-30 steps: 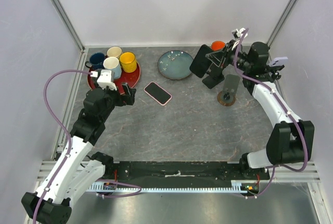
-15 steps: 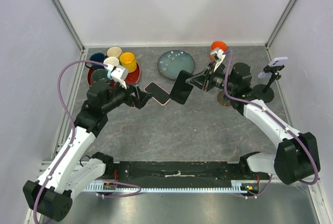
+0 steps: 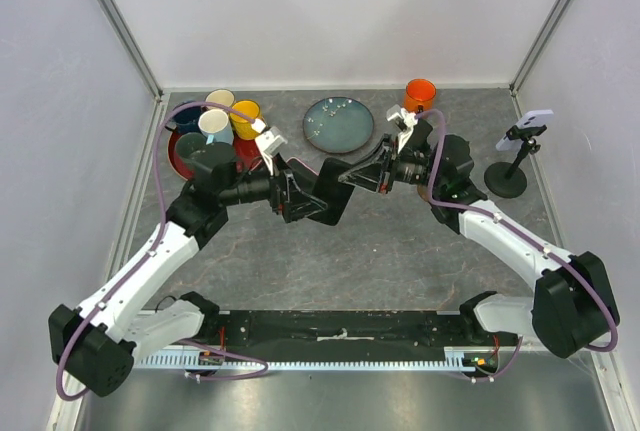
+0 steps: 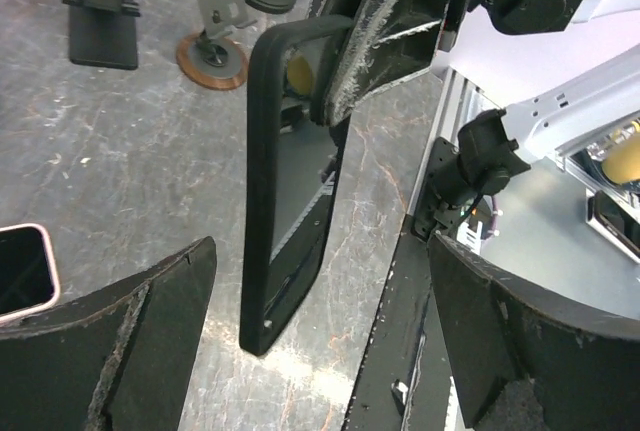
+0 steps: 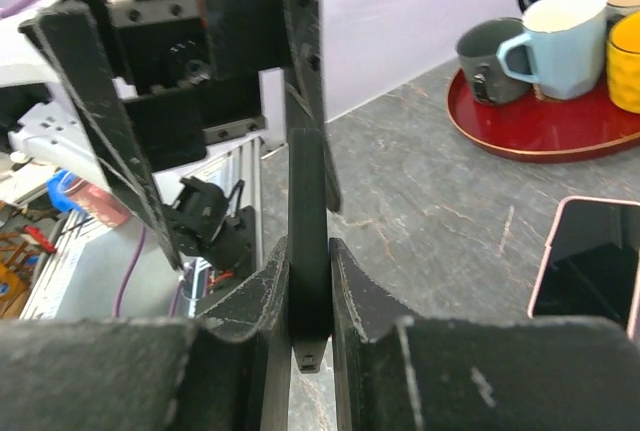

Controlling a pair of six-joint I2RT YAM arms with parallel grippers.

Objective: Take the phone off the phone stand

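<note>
While right hand [image 3: 348, 178] pinches the phone [image 3: 328, 197], left hand [image 3: 300, 199] gapes around it near tray [image 5: 540, 141].

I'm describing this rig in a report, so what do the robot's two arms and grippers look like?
Both the left arm and the right arm have white links with black joints, and a purple cable loops along each. The left gripper and right gripper are black, with broad flat fingers scuffed whitish along the edges.
</note>
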